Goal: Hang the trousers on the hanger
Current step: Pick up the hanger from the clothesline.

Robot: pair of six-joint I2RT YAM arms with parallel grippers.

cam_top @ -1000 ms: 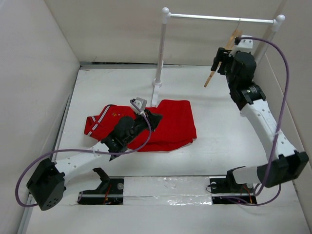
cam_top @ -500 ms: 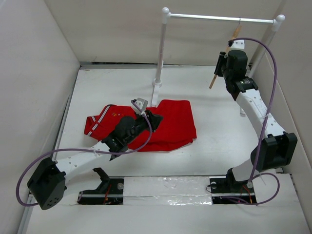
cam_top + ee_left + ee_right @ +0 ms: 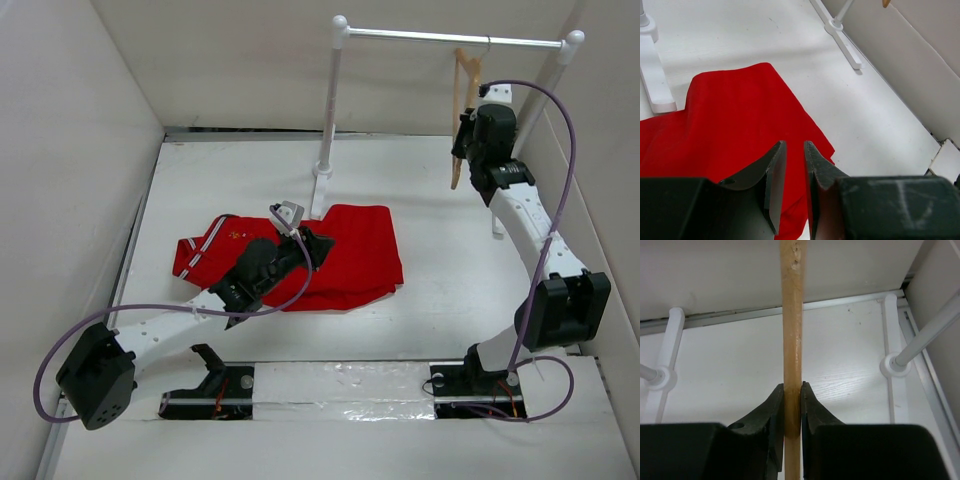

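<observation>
The red trousers [image 3: 345, 255] lie folded flat on the table, waistband to the left. My left gripper [image 3: 305, 243] hovers well above their middle. Its jaws stand a narrow gap apart [image 3: 795, 145], and through the gap I see the cloth [image 3: 735, 115] and the table, nothing pinched. The light wooden hanger [image 3: 462, 85] hangs by its hook from the white rail [image 3: 420, 36] at the back right. My right gripper [image 3: 465, 130] is shut on one of the hanger's wooden bars [image 3: 791, 315], jaws pressed to both sides [image 3: 792, 390].
The rail's left post [image 3: 330, 110] and its foot [image 3: 319, 190] stand just behind the trousers; the foot shows beside the cloth [image 3: 655, 80]. The right post [image 3: 545, 80] is close to the right wall. White walls enclose the table on three sides.
My right gripper has closed on the hanger, and the hanger has swung from a slant to nearly upright under the rail. The left arm and the trousers have not moved.
</observation>
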